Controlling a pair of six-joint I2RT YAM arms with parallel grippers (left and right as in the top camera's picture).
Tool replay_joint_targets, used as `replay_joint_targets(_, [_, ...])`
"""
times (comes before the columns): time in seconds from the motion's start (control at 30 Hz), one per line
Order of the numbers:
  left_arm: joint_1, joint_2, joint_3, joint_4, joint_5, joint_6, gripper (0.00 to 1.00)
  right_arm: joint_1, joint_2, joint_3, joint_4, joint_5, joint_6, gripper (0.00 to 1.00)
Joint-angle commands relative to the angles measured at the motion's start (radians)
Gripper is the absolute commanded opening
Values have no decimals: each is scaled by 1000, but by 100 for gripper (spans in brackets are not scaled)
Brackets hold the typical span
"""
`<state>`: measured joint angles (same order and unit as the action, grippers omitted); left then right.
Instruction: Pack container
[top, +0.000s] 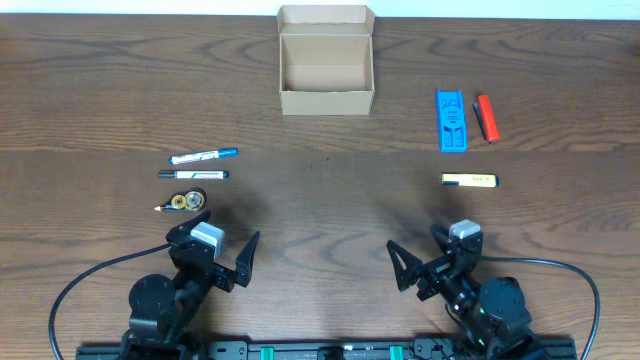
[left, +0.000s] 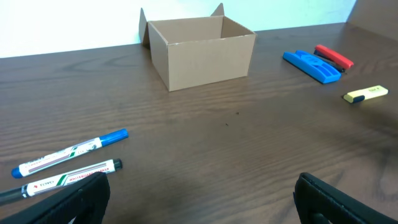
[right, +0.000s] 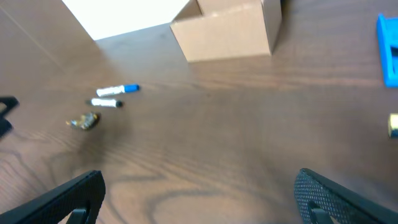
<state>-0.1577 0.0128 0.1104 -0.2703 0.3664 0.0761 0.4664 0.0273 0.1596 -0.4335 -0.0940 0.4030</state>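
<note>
While the left end effector (top: 218, 250) and right end effector (top: 422, 258) gape apart, broad tabletop (top: 320, 200) reaches the far-edge container (top: 326, 101).

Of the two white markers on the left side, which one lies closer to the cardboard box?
The blue-capped marker. The black-capped marker lies beside it, on the side away from the box.

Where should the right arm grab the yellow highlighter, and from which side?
Mid-barrel of the yellow highlighter, coming straight down from above. It lies flat on the table, long axis left-right in the overhead view, so set the fingers across its narrow width, one on the near side and one on the far. The blue object lies well clear.
</note>
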Motion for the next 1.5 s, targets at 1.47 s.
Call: replay_joint_targets(1.47, [7,-8,-24,-4,-4,7,95,-180,2026,1543,111,24,-269,99])
